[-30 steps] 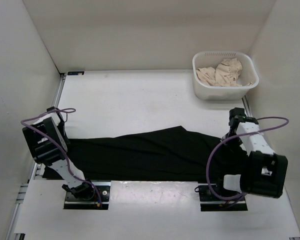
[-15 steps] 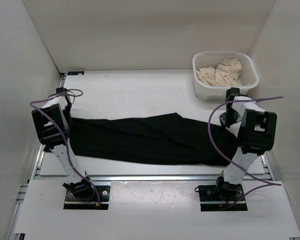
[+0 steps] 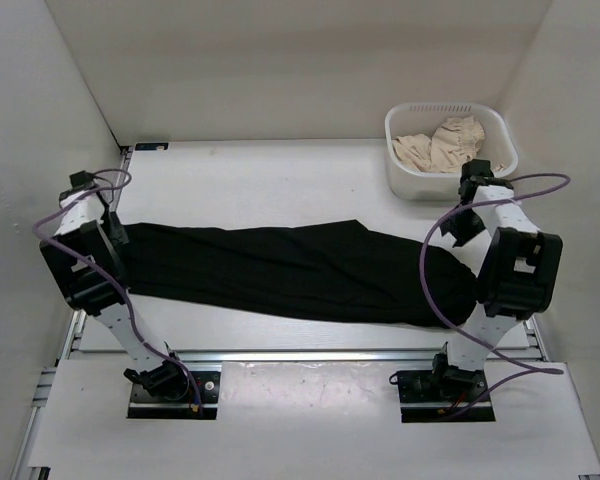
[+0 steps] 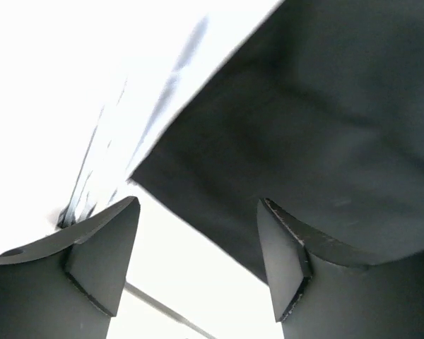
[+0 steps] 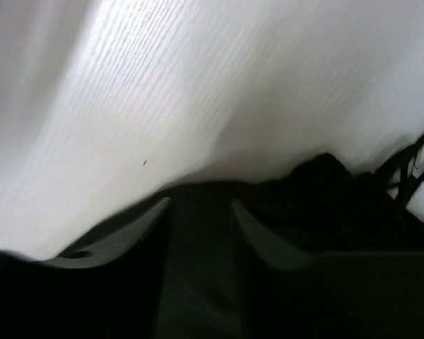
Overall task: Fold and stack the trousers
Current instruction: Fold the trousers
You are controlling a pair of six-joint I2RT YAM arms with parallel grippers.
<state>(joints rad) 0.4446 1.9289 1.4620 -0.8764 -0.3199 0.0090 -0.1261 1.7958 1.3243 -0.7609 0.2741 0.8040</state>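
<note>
We see the trousers (image 3: pixel 300 275) lying on the table (image 3: pixel 280 190) as one long, matte black band, mostly smooth. The bunched right end sits just in front of the white basket (image 3: pixel 430 185), and the rest stretches leftward away from it. Our left gripper (image 4: pixel 198 261) gapes empty at the end farthest from the basket. Our right gripper (image 5: pixel 198 212), near the basket, has its fingers parted.

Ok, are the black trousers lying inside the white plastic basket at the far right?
No, the soft black trousers lie stretched across the white table; the white plastic basket holds only crumpled beige cloth.
</note>
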